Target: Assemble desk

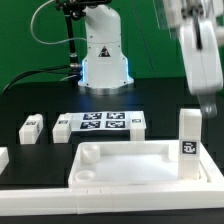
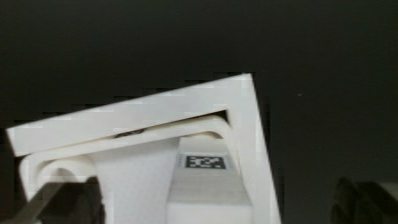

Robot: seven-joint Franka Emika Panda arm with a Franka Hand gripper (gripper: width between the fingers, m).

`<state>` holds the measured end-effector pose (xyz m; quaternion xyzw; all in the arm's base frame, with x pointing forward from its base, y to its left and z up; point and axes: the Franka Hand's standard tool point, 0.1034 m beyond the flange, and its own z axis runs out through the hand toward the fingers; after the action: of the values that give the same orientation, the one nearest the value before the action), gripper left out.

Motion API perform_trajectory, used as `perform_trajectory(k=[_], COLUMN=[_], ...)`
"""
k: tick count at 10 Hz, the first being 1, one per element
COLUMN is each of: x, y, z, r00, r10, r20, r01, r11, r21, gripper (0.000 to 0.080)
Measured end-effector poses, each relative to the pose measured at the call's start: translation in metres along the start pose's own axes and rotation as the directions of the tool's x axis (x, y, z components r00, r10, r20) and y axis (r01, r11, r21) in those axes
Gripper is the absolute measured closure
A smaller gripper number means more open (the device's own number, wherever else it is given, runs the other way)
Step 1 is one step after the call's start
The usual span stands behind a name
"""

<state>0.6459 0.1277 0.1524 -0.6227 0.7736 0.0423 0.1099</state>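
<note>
The white tray-like desk tabletop (image 1: 120,165) lies at the front of the black table. One white square leg (image 1: 188,140) with a small tag stands upright in the tabletop's corner on the exterior view's right. My gripper (image 1: 206,106) hangs blurred just above that leg. In the wrist view the same leg (image 2: 199,175) rises from the tabletop's corner (image 2: 107,135). It sits between my dark fingertips (image 2: 43,206), which stand wide apart and clear of its sides. My gripper (image 2: 205,215) is open and holds nothing. Three more legs lie loose behind the tabletop (image 1: 32,126), (image 1: 62,127), (image 1: 137,122).
The marker board (image 1: 100,122) lies flat behind the tabletop, between the loose legs. The robot's white base (image 1: 104,55) stands at the back with cables beside it. A white piece (image 1: 3,158) shows at the exterior view's left edge.
</note>
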Motion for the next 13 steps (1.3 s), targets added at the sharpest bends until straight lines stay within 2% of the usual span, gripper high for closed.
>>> perform_trajectory(k=[1, 4, 7, 8, 9, 10, 11, 13], x=[0.002, 0.001, 0.002, 0.003, 0.005, 0.007, 0.008, 0.008], y=[0.001, 0.002, 0.001, 0.007, 0.022, 0.036, 0.044, 0.043], z=[0.005, 0.006, 0.001, -0.006, -0.010, -0.006, -0.001, -0.002], r00=[1.000, 1.000, 0.996, 0.992, 0.975, 0.935, 0.893, 0.811], r10=[-0.002, -0.014, -0.090, -0.124, -0.222, -0.356, -0.450, -0.585], r20=[-0.004, -0.004, -0.002, -0.001, -0.006, -0.006, -0.006, -0.004], r01=[0.002, 0.014, 0.090, 0.124, 0.222, 0.356, 0.450, 0.585], r11=[1.000, 1.000, 0.996, 0.992, 0.975, 0.935, 0.893, 0.811], r21=[-0.005, -0.007, 0.000, 0.010, 0.012, -0.008, -0.016, -0.016], gripper=[0.0151, 0.0151, 0.0151, 0.0151, 0.0151, 0.0151, 0.0151, 0.0151])
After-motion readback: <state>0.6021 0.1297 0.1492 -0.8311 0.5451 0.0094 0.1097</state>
